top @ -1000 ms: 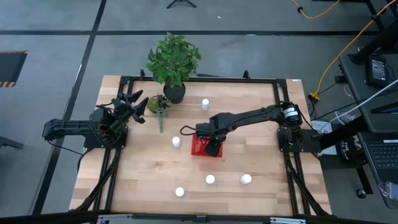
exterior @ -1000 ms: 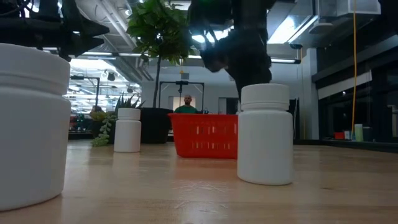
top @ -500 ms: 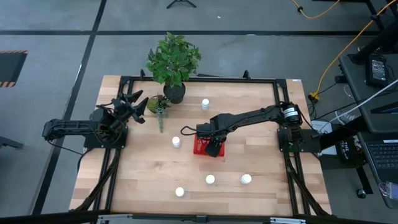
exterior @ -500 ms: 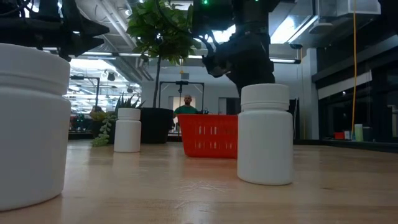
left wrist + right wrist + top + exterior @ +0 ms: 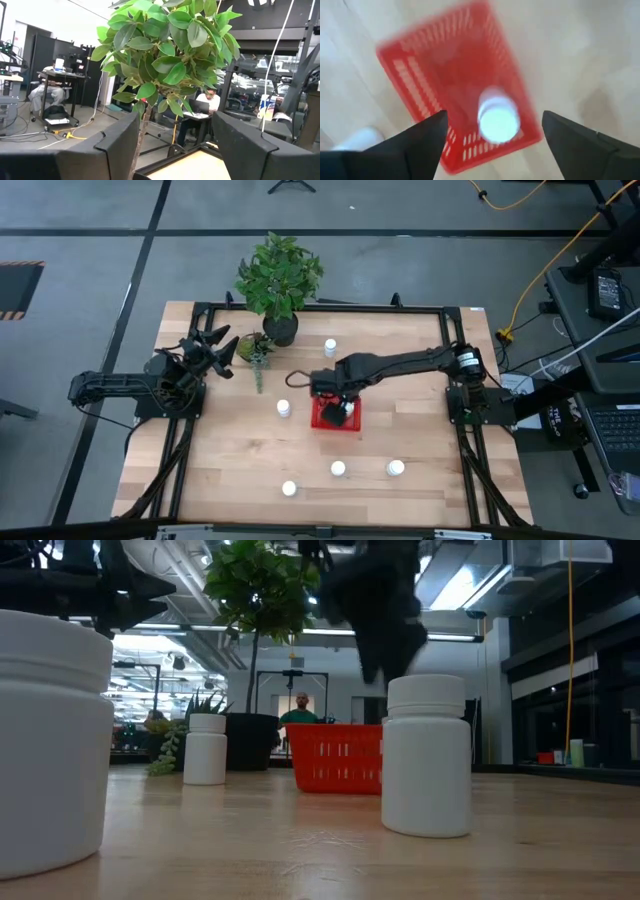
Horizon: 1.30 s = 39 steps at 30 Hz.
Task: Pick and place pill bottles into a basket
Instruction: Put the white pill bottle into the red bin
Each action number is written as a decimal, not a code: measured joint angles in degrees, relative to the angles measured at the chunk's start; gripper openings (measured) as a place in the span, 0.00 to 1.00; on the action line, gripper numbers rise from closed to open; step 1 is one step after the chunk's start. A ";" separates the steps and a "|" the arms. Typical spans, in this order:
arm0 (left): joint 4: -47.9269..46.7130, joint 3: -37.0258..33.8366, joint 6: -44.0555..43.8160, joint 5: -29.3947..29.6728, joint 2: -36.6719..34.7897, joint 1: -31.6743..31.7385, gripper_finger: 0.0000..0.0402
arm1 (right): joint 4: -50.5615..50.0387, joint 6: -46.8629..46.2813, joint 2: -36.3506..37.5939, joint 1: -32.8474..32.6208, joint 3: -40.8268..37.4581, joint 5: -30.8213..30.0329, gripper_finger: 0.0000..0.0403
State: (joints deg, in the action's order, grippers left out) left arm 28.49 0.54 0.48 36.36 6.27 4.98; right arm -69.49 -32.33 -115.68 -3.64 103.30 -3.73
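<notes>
The red basket (image 5: pixel 352 420) stands mid-table; in the right wrist view (image 5: pixel 420 70) one white pill bottle (image 5: pixel 498 122) stands upright on its floor. My right gripper (image 5: pixel 335 398) hangs open above the basket (image 5: pixel 494 116), its fingers apart on either side of the bottle and touching nothing. Other bottles stand on the table: one far (image 5: pixel 330 346), one left of the basket (image 5: pixel 284 408), three near the front (image 5: pixel 338 469) (image 5: pixel 396 468) (image 5: pixel 289 488). My left gripper (image 5: pixel 218 345) waits open at the left (image 5: pixel 175 120).
A leafy plant in a black pot (image 5: pixel 280 328) and a small succulent (image 5: pixel 256 352) stand at the far left, close to my left gripper. In the low view two bottles (image 5: pixel 425 755) (image 5: pixel 50 740) stand near the camera in front of the basket (image 5: pixel 338 757).
My right gripper has gone up from low over the basket and a little toward the table's far edge. The basket has slid slightly toward the right.
</notes>
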 joint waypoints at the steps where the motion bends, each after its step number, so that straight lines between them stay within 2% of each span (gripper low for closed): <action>1: -0.12 0.00 -0.24 0.00 0.02 0.01 0.61 | -0.64 0.78 0.00 0.35 1.94 -1.88 0.79; 4: -0.22 0.00 -0.30 -0.06 0.00 0.00 0.61 | -1.06 3.07 0.05 2.13 7.69 -7.69 0.79; 7: -0.28 0.00 -0.30 -0.10 0.00 0.01 0.61 | -1.35 5.85 0.13 5.81 10.88 -9.15 0.79; 14: -3.34 0.00 -0.16 -0.11 0.01 -0.01 0.61 | -3.09 11.92 0.11 17.01 11.52 -8.86 0.86; 19: -5.50 0.00 -0.27 -0.17 0.02 0.00 0.61 | -1.40 14.12 -0.02 22.34 10.71 -3.73 0.94; 24: -5.82 0.00 2.35 0.13 0.02 -0.01 0.61 | 0.93 18.17 -1.26 24.21 10.73 -2.21 0.99; 39: -5.64 0.00 4.84 2.54 0.01 0.01 0.61 | 3.27 24.95 -12.79 25.27 10.67 -0.05 0.99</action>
State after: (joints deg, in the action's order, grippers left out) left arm 22.85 0.54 5.32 38.89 6.28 4.99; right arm -66.23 -7.38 -128.47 21.62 113.97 -3.78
